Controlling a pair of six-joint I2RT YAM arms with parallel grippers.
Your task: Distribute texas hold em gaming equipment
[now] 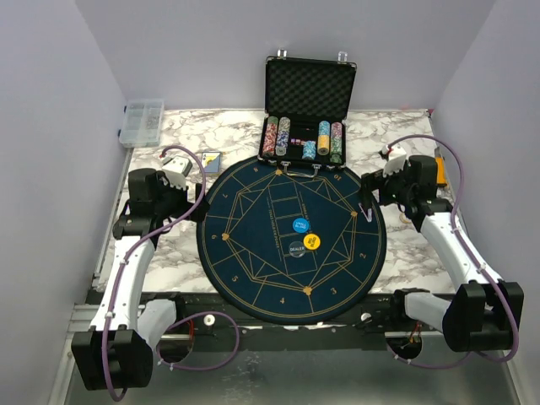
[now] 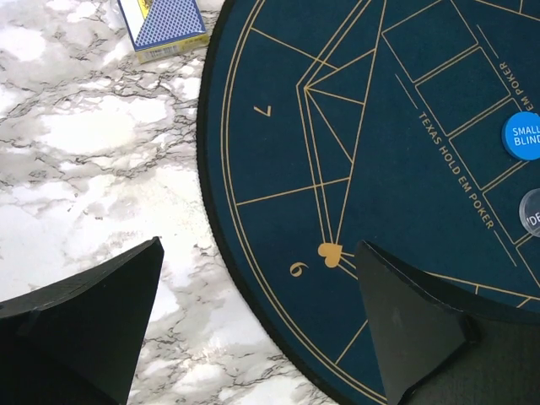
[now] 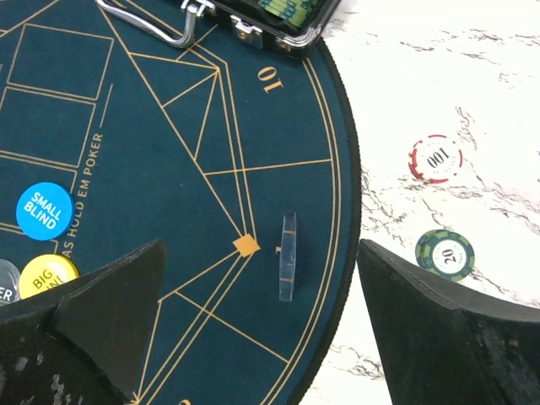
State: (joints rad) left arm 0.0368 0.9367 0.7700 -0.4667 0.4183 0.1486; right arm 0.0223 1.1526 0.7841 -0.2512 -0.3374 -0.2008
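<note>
On the round dark-blue mat [image 1: 253, 253] lie a blue "small blind" disc [image 1: 299, 224] [image 3: 43, 211], a yellow "big blind" disc [image 1: 312, 242] [image 3: 47, 275] and a clear dealer disc [image 1: 296, 250] [image 2: 531, 212]. A blue-backed card pack [image 1: 210, 162] [image 2: 163, 25] rests on the marble left of the mat. Right of the mat lie a red 100 chip [image 3: 435, 159] and a green 20 chip [image 3: 445, 254]. My left gripper [image 1: 190, 190] [image 2: 260, 246] hangs open over the mat's left edge. My right gripper [image 1: 371, 190] [image 3: 261, 245] hangs open over its right edge, above a clear plastic piece [image 3: 288, 256] standing on edge.
An open black chip case [image 1: 309, 89] with rows of chips stands at the mat's far edge, its handle [image 3: 152, 25] lying on the mat. A clear compartment box [image 1: 142, 122] sits at the back left. White walls close in three sides.
</note>
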